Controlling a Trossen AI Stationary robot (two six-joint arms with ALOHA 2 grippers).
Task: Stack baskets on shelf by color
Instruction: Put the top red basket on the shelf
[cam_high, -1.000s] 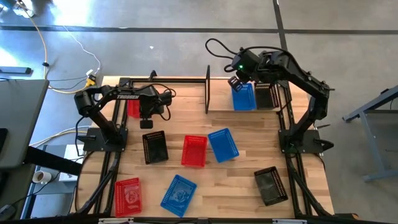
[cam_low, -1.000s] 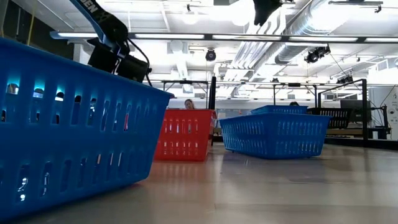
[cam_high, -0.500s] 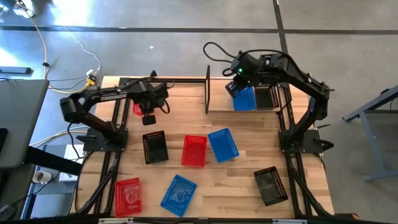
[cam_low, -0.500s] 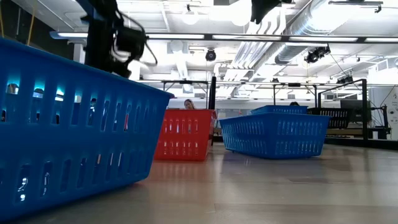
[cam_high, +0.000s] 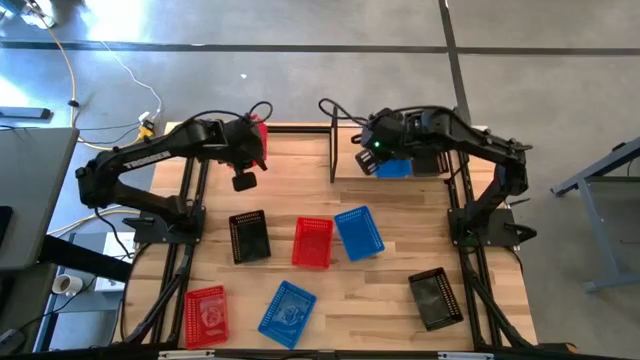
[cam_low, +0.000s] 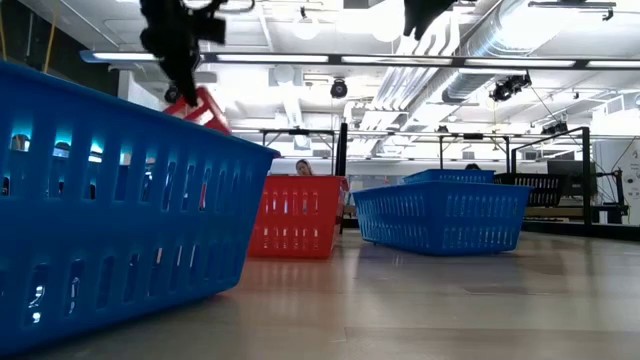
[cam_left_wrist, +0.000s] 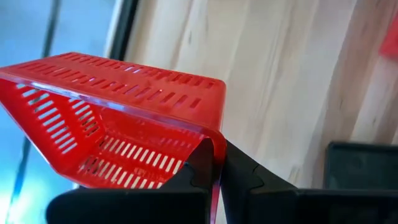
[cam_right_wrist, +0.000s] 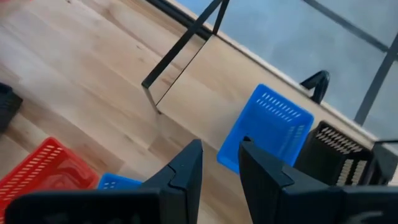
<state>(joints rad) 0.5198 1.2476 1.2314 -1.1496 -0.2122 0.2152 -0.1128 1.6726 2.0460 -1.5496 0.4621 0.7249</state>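
Left gripper (cam_left_wrist: 214, 171) pinches the rim of a red perforated plastic basket (cam_left_wrist: 118, 124), fingers closed on its thin slotted wall; the basket hangs tilted in the air at the table's far left corner, well left of the low black-framed shelf (cam_high: 334, 143). In the low view the same red basket (cam_low: 205, 108) shows tipped, raised above the near blue one.

Right gripper (cam_right_wrist: 219, 165) hovers over the shelf's left part with a narrow gap between its dark fingers, holding nothing. On the shelf: a blue slotted rectangular basket (cam_right_wrist: 268, 127), and just right of it a black slotted basket (cam_right_wrist: 339, 149). The shelf's upright end frame is flat black metal bar.

In front of the shelf, on the pale wood-plank table (cam_high: 400, 235), a row of three: black perforated basket (cam_high: 248, 236), red perforated basket (cam_high: 312, 243), blue perforated basket (cam_high: 359, 232), the last two touching. Nearer the front edge, well apart from the shelf: a red basket (cam_high: 205, 315), a blue basket (cam_high: 287, 312) set askew, and a black basket (cam_high: 435, 298) on the right.
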